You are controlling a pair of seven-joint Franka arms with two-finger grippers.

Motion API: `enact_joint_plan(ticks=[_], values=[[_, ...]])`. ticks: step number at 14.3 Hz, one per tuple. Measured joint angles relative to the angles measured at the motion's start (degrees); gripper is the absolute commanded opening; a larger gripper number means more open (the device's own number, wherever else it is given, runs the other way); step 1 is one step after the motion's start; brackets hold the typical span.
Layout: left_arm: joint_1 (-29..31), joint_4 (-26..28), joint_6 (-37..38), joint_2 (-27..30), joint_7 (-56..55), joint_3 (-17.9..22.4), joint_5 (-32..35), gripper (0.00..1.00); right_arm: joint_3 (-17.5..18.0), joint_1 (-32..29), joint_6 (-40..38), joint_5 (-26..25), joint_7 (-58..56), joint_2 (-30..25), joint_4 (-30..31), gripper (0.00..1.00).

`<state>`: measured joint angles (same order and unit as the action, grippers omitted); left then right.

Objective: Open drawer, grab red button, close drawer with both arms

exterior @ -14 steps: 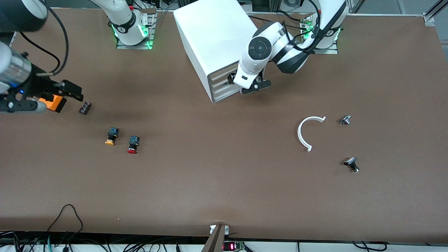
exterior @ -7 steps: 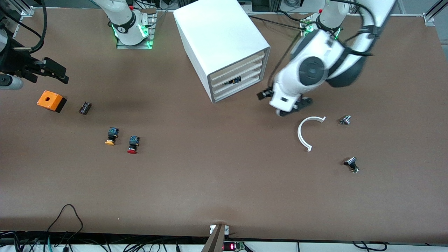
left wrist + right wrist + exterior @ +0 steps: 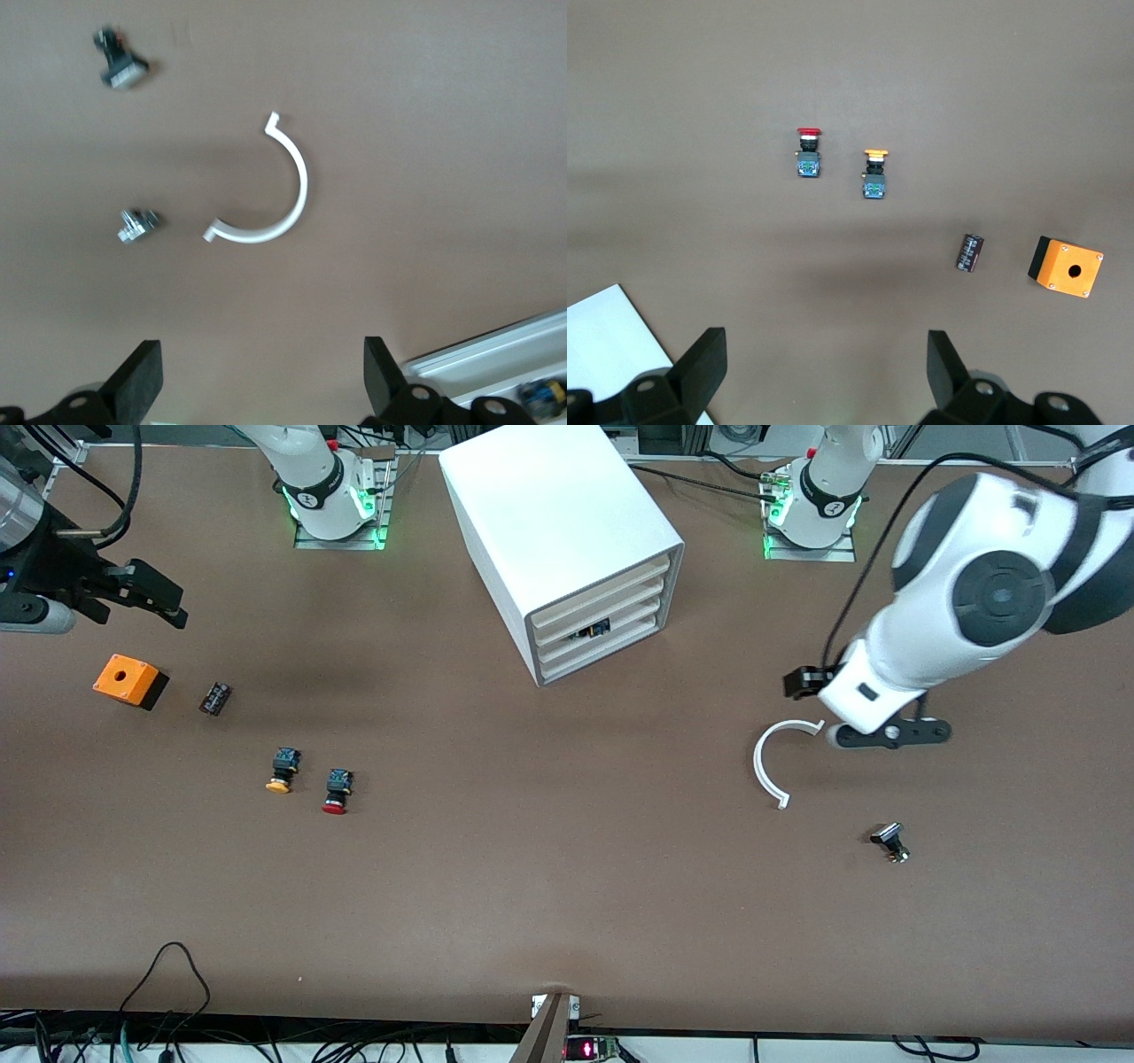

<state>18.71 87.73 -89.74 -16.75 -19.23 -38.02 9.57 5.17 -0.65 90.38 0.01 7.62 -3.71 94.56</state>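
On the brown table (image 3: 567, 886) we see the red button (image 3: 335, 792) lying well apart from both grippers. The left gripper (image 3: 257, 390) and right gripper (image 3: 824, 381) are wide open, empty. Only the left wrist view shows the small metal part (image 3: 137, 225) beside the white arc (image 3: 270, 190).

Cabinet (image 3: 560, 540) drawers shut; red button (image 3: 336, 791) on table beside yellow-capped button (image 3: 282, 771); left hand (image 3: 873, 731) over white arc (image 3: 772, 762)

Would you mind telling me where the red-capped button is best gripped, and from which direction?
Grip the red-capped button across its black-and-blue body, coming straight down from above. It lies on its side, cap toward the front camera, so the squarish body offers flat flanks while the round cap would likely slip. The open right gripper seems better placed; mind the orange-capped button beside it.
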Motion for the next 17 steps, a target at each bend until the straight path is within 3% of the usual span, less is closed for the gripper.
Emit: enact_joint_plan(ticks=[2,5,7,11,17], values=[[-1.0,-0.4,0.1,3.4,12.7,6.8,0.0,1.0,0.2,0.0,0.4,0.0,0.1,-0.2,0.3,0.99],[-13.9,1.2,0.9,11.0,21.8,26.4,-4.5,1.0,0.3,0.0,0.6,0.0,0.1,-0.3,0.3,1.0],[-19.0,3.2,0.3,14.8,22.7,33.1,-6.3,1.0,0.5,0.0,0.6,0.0,0.1,-0.4,0.3,1.0],[-19.6,11.4,-5.6,19.6,22.7,34.0,-6.4,1.0,0.6,-0.1,0.7,0.0,0.1,-0.4,0.3,1.0],[-20.0,11.1,-6.7,19.7,22.7,33.9,-6.4,1.0,0.6,-0.1,0.7,0.0,0.2,-0.4,0.3,1.0]])
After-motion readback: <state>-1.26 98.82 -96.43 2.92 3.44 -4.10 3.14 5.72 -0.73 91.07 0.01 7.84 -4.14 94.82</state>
